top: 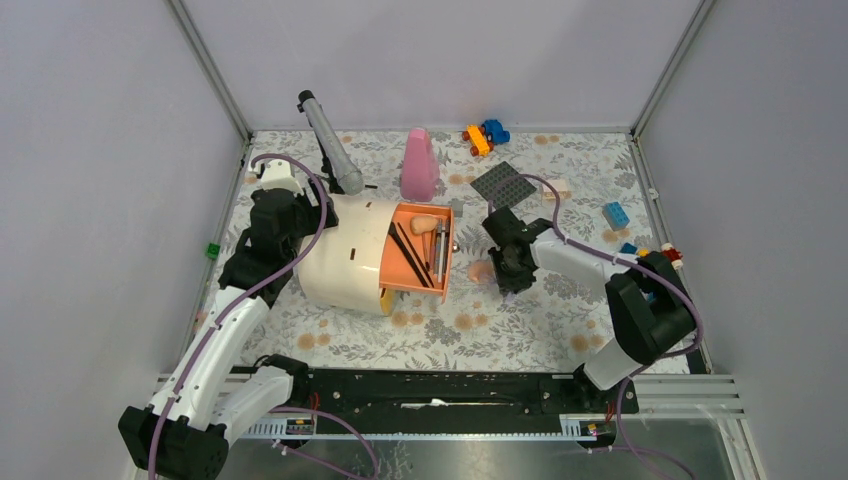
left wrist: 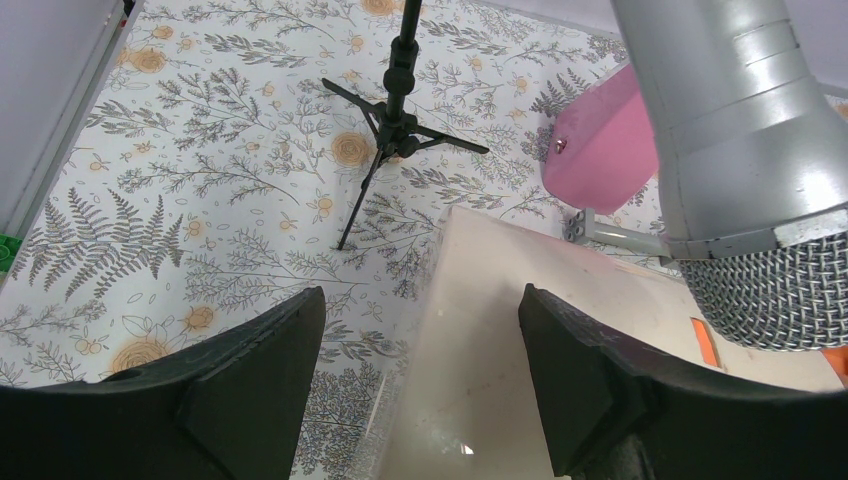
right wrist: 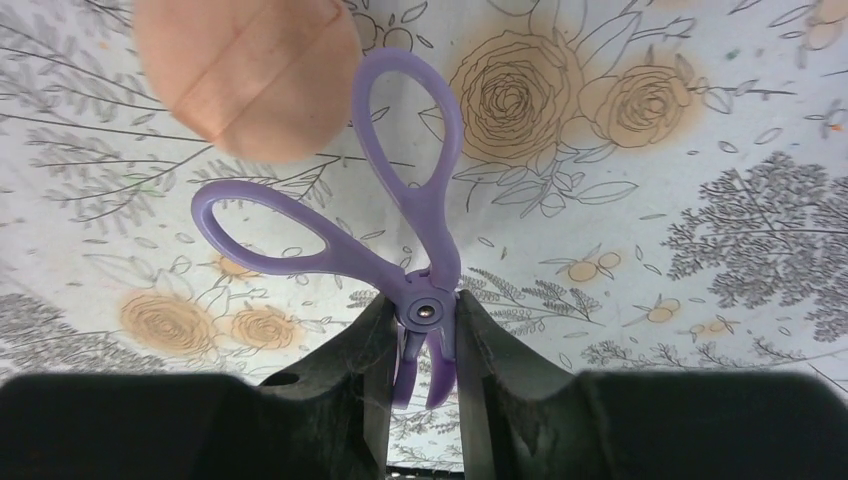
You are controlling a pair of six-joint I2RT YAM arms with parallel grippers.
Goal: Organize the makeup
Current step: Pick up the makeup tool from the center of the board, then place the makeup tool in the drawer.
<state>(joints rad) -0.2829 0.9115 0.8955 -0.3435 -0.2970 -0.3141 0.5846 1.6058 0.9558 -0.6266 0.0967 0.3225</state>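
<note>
**Right gripper clamps a purple tool beside the puff**

The right gripper (right wrist: 420, 312) is clenched on a purple scissor-handled tool (right wrist: 432, 240). Its two fingers press against either side of the pivot, and the two finger loops reach out ahead of it over the flowered counter (right wrist: 650, 300). The round peach puff (right wrist: 245, 80) lies ahead of this gripper and to its left, overlapping the tip of one loop. Whether the tool is lifted off the counter cannot be told.

In the overhead view, an orange tray (top: 425, 208) stands out of a cream case (top: 340, 260) to the left of the right gripper. It holds thin brushes (top: 408, 252) and a peach sponge (top: 425, 224).

The left gripper (left wrist: 422, 295) is released, with its fingers spread. The near edge of the cream case runs between them, clear of the left finger. A silver microphone (left wrist: 740, 150) hangs close in front of it on the right. A pink bottle (left wrist: 600, 140) stands further ahead.
</note>
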